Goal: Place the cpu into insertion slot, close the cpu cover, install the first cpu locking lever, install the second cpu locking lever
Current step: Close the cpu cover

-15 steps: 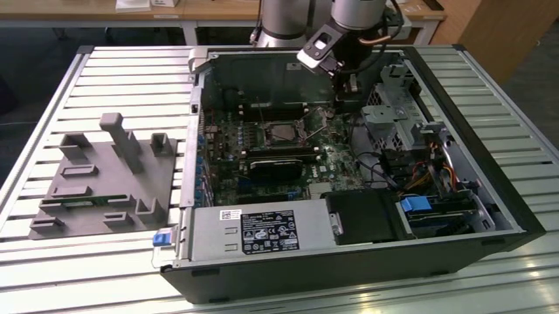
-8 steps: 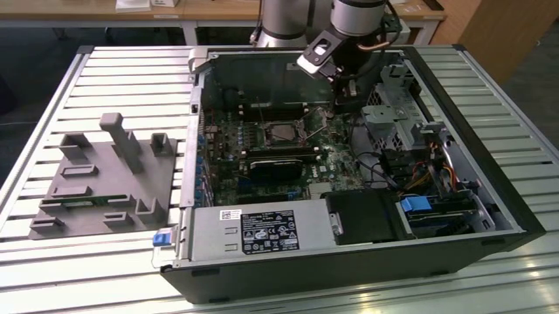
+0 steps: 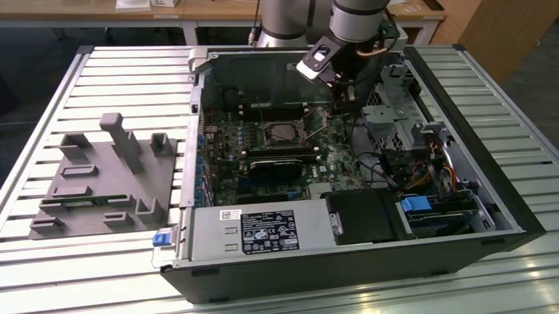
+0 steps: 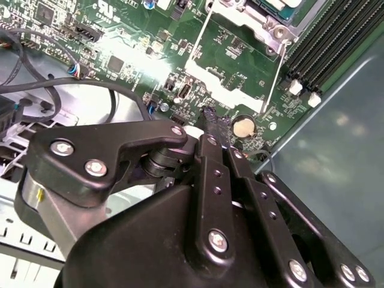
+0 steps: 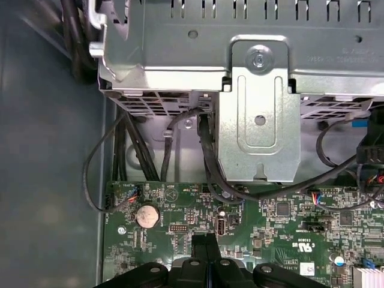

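arm (image 3: 358, 19): smooth silver-grey tube | end effector (image 4: 215, 123): black hinged linkages, silver screws

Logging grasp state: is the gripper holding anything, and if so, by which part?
Nothing is visibly held. The gripper is shut with nothing between its tips, just over the motherboard near the coin battery.

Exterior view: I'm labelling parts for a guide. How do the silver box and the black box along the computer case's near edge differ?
The silver box is bare metal; the black box is dark. The silver box carries printed labels; the black box looks plain. The silver box is clearly wider than the black box. Both lie side by side inside the open computer case.
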You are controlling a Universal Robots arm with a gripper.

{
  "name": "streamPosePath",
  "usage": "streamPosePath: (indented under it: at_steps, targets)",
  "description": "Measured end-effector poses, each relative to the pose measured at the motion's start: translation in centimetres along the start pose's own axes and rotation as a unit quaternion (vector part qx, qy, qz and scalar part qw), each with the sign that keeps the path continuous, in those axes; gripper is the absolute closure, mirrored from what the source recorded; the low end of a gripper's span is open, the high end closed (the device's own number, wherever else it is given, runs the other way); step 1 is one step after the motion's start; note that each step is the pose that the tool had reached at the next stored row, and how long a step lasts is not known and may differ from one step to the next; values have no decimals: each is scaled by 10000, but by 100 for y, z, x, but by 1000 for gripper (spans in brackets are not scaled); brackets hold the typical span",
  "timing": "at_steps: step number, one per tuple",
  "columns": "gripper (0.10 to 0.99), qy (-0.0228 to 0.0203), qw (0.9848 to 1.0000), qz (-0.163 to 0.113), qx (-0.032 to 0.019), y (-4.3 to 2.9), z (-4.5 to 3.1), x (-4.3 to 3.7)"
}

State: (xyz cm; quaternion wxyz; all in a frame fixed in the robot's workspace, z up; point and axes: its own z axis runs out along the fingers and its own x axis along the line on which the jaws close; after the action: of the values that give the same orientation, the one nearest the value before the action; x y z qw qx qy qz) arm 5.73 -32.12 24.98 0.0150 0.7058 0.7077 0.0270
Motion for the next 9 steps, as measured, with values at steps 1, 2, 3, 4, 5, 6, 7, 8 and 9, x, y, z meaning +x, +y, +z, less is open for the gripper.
streamPosePath:
  at_steps: [1,2,3,4,5,6,7,8,9]
  targets:
    - [984,0,10000,0,3,0,11,0]
    - [984,0,10000,0,6,0,23,0]
    - [984,0,10000,0,10,-1,35,0]
    - [984,1,10000,0,14,0,46,0]
    - [984,1,10000,0,18,-1,57,-1]
    - [984,0,10000,1,21,-1,68,-1]
    - [984,0,10000,1,25,-2,79,-1]
    - [984,0,10000,1,29,-2,88,-1]
    - [984,0,10000,1,34,-2,96,-1]
